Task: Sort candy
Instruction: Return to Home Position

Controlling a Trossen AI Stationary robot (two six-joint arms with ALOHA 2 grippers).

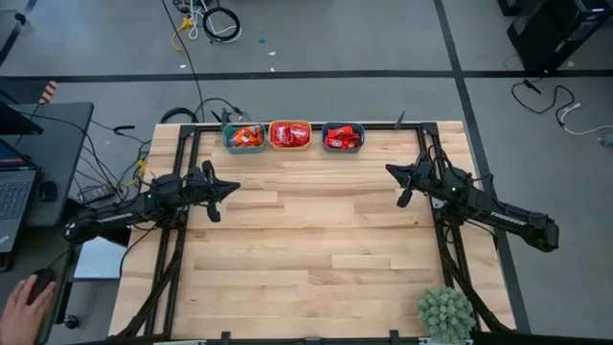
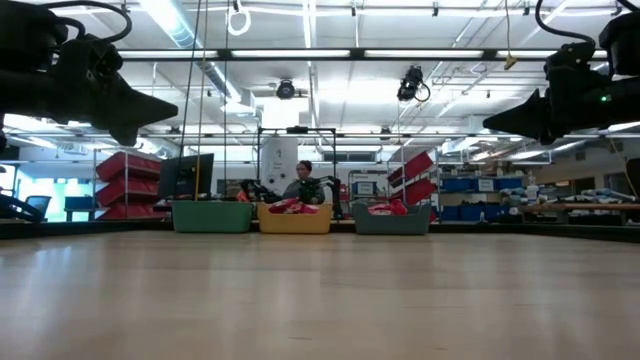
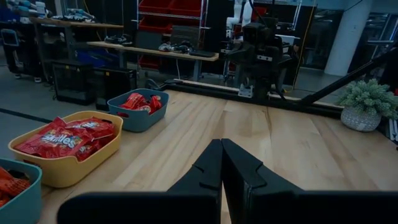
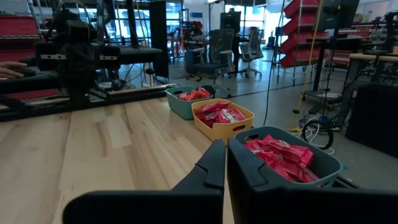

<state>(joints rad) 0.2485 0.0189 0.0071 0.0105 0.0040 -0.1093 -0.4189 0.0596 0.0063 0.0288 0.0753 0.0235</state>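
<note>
I see all candy (image 1: 289, 136) in three bowls (image 2: 295, 222), top centre; left gripper (image 1: 234, 187) and right gripper (image 1: 391, 171) clenched, empty; sorting looks finished.

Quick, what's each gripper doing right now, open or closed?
Left gripper: jaws closed, holding nothing.
Right gripper: jaws closed, holding nothing.

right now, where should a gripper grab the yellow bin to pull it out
On the yellow bin, pinch the middle of the long rim facing the open table, coming down from above. The teal bin and blue bin crowd its short ends, and its far side is at the table's edge. Skittles packs fill it, so probably keep the inner finger shallow.
</note>
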